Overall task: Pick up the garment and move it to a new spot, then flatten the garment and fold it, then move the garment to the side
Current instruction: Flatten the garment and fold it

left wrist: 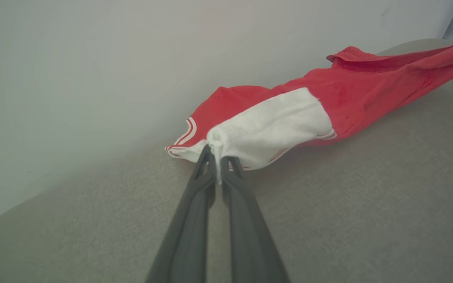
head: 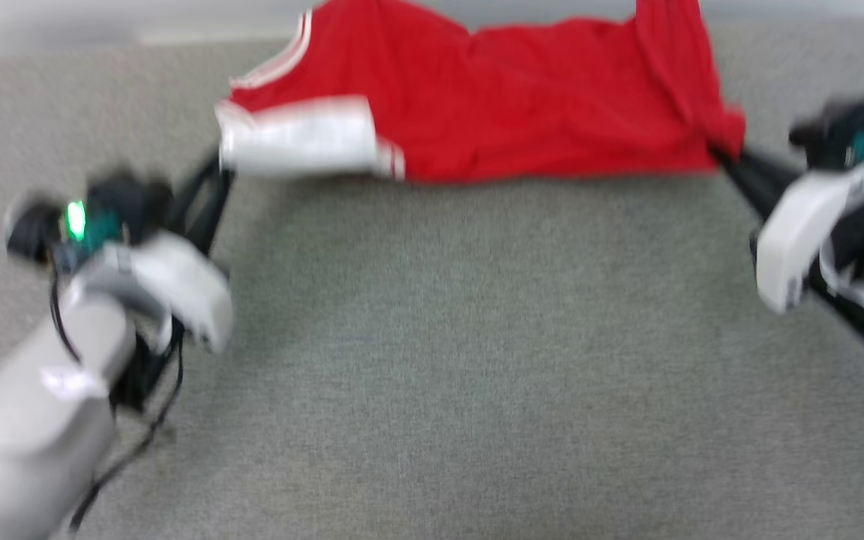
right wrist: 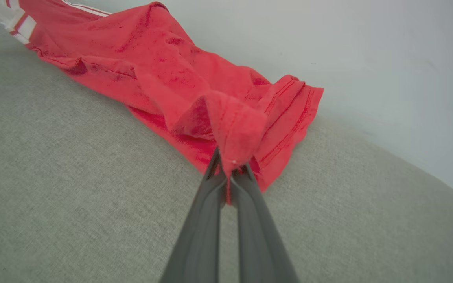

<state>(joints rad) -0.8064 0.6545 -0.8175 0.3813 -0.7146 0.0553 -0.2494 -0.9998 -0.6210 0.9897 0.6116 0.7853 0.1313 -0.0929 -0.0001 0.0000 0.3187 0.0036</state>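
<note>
Two stretches of the garment [head: 522, 112] run off the top border of the head view, at 12 o'clock, so its far outline cannot be traced. That whole view is smeared with blur, and the arms read only as pale casings and dark shapes with green lights.

In the head view the tips of the left gripper [left wrist: 219, 157] are hidden under white cloth. The left wrist view shows them better: the two dark fingers stand almost together, pinching a bunched fold of the white sleeve [left wrist: 273, 125]. The right gripper [right wrist: 230, 165] is likewise pressed tight, its tips clamped on a puckered red corner beside the stitched hem [right wrist: 289, 118].

The garment sits at the 12 o'clock end of the grey counter [head: 462, 360], close against the pale wall [left wrist: 92, 59]. Its long axis runs from 9 o'clock to 3 o'clock across the head view. The white sleeve and the striped trim [head: 274, 71] are at the 9 o'clock end, and the gathered hem corner is at the 3 o'clock end.

The cloth spans the gap between the two grippers, creased and sagging. How much of its middle rests on the counter is hard to make out. The side turned upward is plain red.
</note>
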